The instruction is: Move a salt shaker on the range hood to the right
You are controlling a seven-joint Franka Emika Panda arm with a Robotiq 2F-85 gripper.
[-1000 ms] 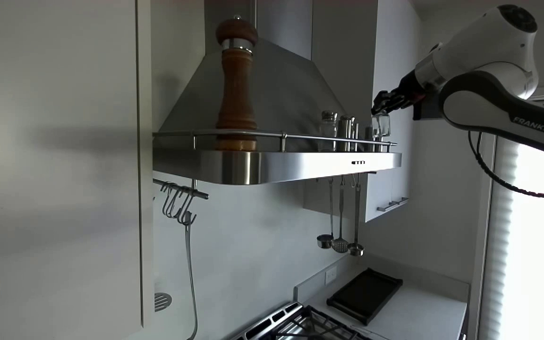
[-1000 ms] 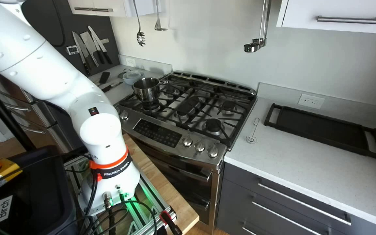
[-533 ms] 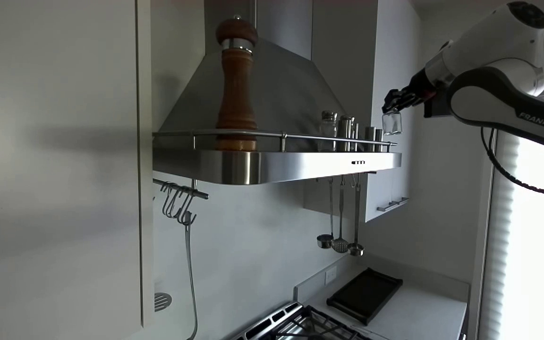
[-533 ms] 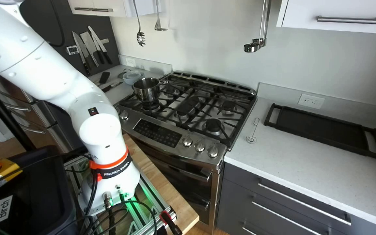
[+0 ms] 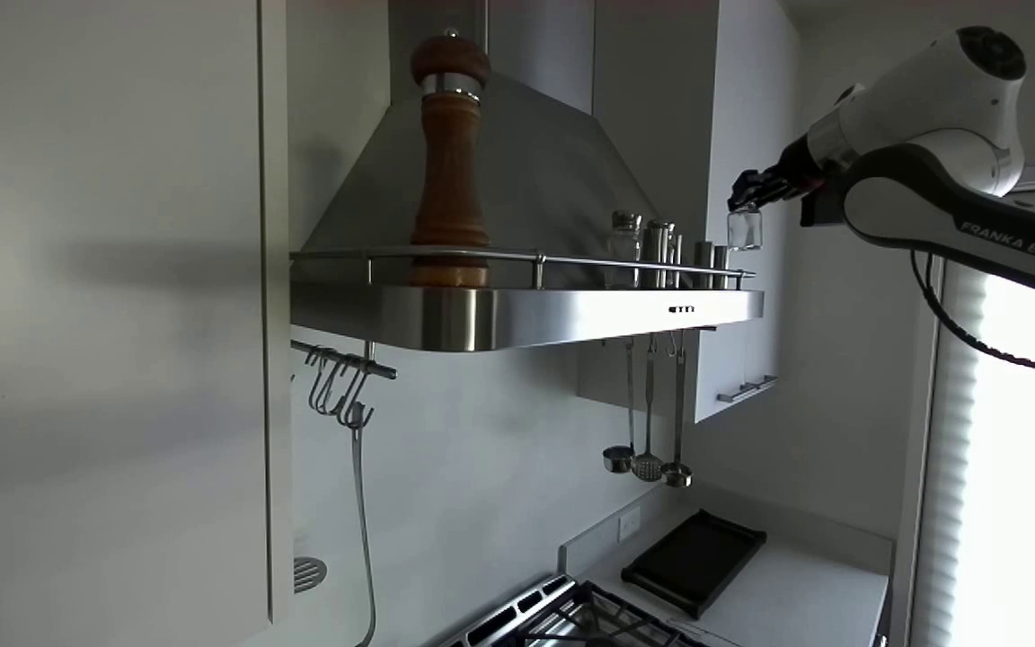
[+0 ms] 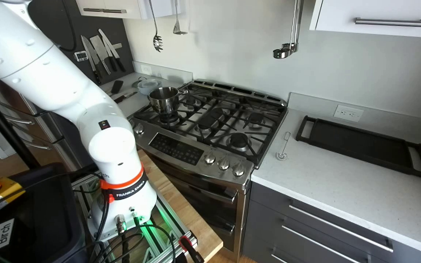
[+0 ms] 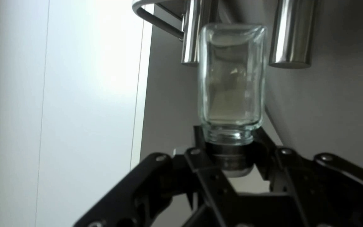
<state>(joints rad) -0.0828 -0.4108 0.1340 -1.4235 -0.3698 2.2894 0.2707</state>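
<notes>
The salt shaker [image 5: 745,233], a small clear glass bottle with a dark cap, hangs upright from my gripper [image 5: 737,195] in an exterior view. My gripper [image 7: 228,136] is shut around its cap and neck in the wrist view, and the glass body [image 7: 232,82] shows there with its base toward the top of the picture. The range hood [image 5: 612,314] is the steel pyramid with a flat rim. The shaker appears at the far right end of the hood, its base a little above the rail line in that view. How deep it is over the rim I cannot tell.
Steel cylinders [image 5: 704,259] stand on the rim near the shaker; two show close by in the wrist view [image 7: 290,34]. A glass shaker [image 5: 625,247] and wooden mill [image 5: 452,171] stand farther along. A thin rail [image 5: 446,252] edges the rim. A white cabinet [image 5: 756,180] is behind.
The held shaker has moved to the right and slightly up in an exterior view, uncovering the steel cylinders. The arm's elbow went right, then back left.
</notes>
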